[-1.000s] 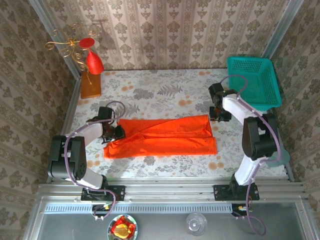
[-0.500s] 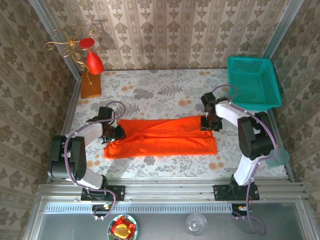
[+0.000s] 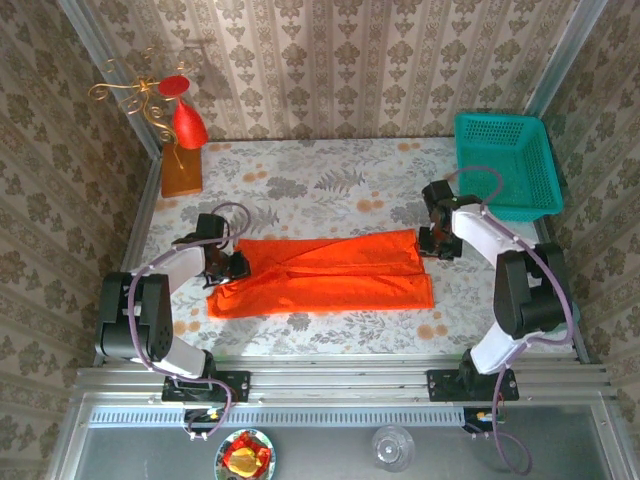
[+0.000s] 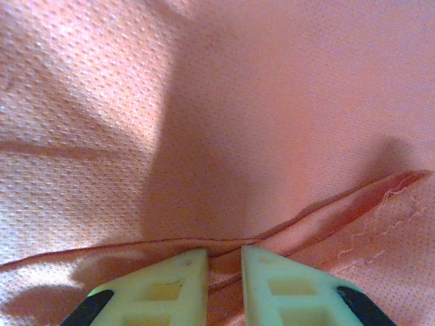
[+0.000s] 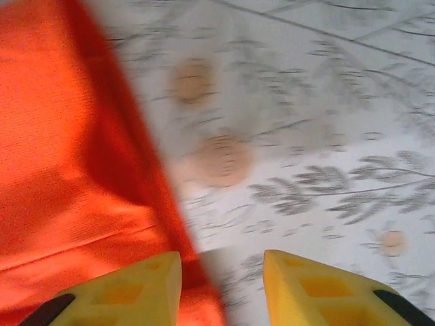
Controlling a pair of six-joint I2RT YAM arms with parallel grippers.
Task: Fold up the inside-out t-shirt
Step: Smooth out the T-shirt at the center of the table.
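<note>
Pinching soft, limp t-shirt (image 3: 330, 275) fold: left claw (image 4: 224, 257) | right claw (image 5: 221, 263) hanging released astride right edge | grabbing corners looking advisable

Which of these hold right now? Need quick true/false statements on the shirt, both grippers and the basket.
1. The t-shirt lies as a long flat band across the table. True.
2. The right gripper is shut on the shirt. False: it is open at the shirt's right edge, one finger over fabric and the other over the tablecloth.
3. The left gripper is at the shirt's left end, its fingers nearly together on a fold of fabric. True.
4. The shirt sits inside the teal basket. False: the basket stands at the far right corner, apart from the shirt.
</note>
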